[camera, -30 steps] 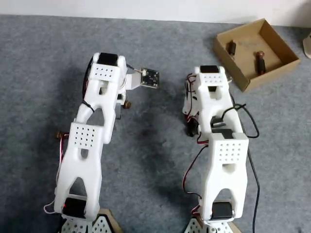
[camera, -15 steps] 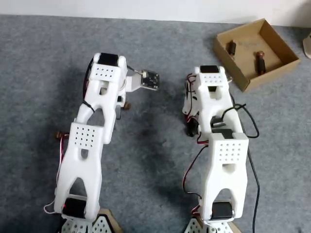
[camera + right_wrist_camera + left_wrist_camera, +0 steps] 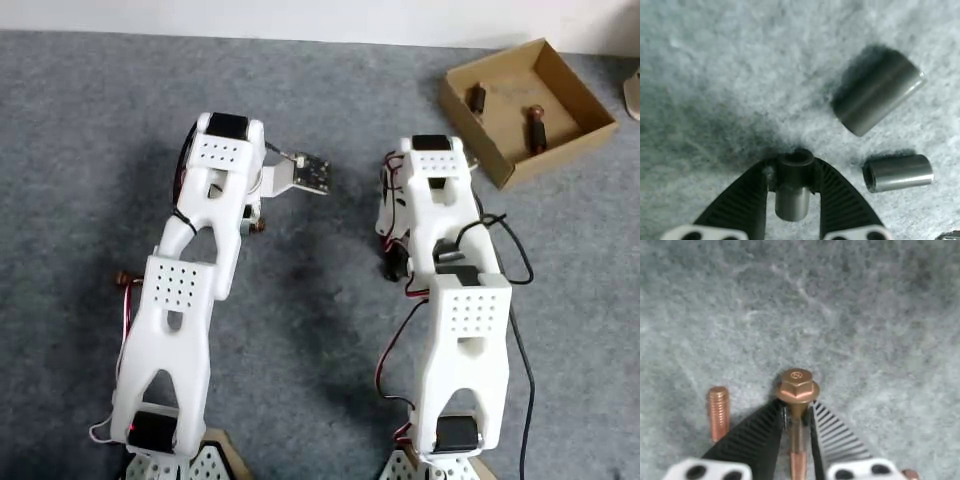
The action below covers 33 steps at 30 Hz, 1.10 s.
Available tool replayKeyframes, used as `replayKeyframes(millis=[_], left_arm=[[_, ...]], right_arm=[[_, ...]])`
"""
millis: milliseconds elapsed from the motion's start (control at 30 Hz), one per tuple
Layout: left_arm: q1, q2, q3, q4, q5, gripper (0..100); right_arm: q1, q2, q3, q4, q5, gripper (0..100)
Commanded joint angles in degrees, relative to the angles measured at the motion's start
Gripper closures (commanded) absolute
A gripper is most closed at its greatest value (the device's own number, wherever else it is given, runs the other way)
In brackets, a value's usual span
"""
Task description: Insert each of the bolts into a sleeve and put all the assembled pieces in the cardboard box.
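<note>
My left gripper (image 3: pixel 797 407) is shut on a copper hex-head bolt (image 3: pixel 798 386), its head sticking out past the fingertips above the grey carpet. In the high view that bolt's head (image 3: pixel 258 226) peeks out beside the left arm's wrist. My right gripper (image 3: pixel 793 167) is shut on a dark metal sleeve (image 3: pixel 793 192), held with its bore facing outward. Two more sleeves, a large one (image 3: pixel 877 97) and a smaller one (image 3: pixel 897 172), lie on the carpet beyond it. The cardboard box (image 3: pixel 557 145) sits at the far right and holds two assembled pieces (image 3: pixel 477 97) (image 3: pixel 537 128).
A loose bolt (image 3: pixel 719 412) lies on the carpet beside the left fingers. Another bolt (image 3: pixel 125 279) pokes out left of the left arm. Cables (image 3: pixel 520 270) hang along the right arm. Open carpet lies between the two arms and at the far left.
The left wrist has turned slightly, and the held bolt's head has shifted a little toward the arm's base. The right arm has kept still.
</note>
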Motion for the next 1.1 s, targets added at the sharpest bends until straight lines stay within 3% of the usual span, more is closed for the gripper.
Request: replayKeyframes(millis=[0,200,333,433,767,1067], left_arm=[[-0.9,-2.2,-0.3,-0.4,0.6,99],[-0.9,-9.6,0.1,-0.2,19.3,99],[-0.5,-14.4,7.2,-0.1,26.2,99],[-0.1,-20.5,16.8,-0.2,26.6,99],[-0.1,-45.1,39.9,-0.4,26.5,99],[-2.2,-54.7,52.8,-0.4,26.6,99]], right_arm=[[-0.5,-0.9,-0.3,-1.5,0.6,99.4],[-0.5,-3.7,-0.7,1.5,5.5,99.4],[-0.7,-6.0,-0.4,2.5,5.5,99.4],[-0.7,-8.3,-0.3,6.8,5.5,99.4],[0.5,-19.0,5.8,6.3,5.8,99.4],[2.9,-37.0,14.5,6.3,9.5,99.4]])
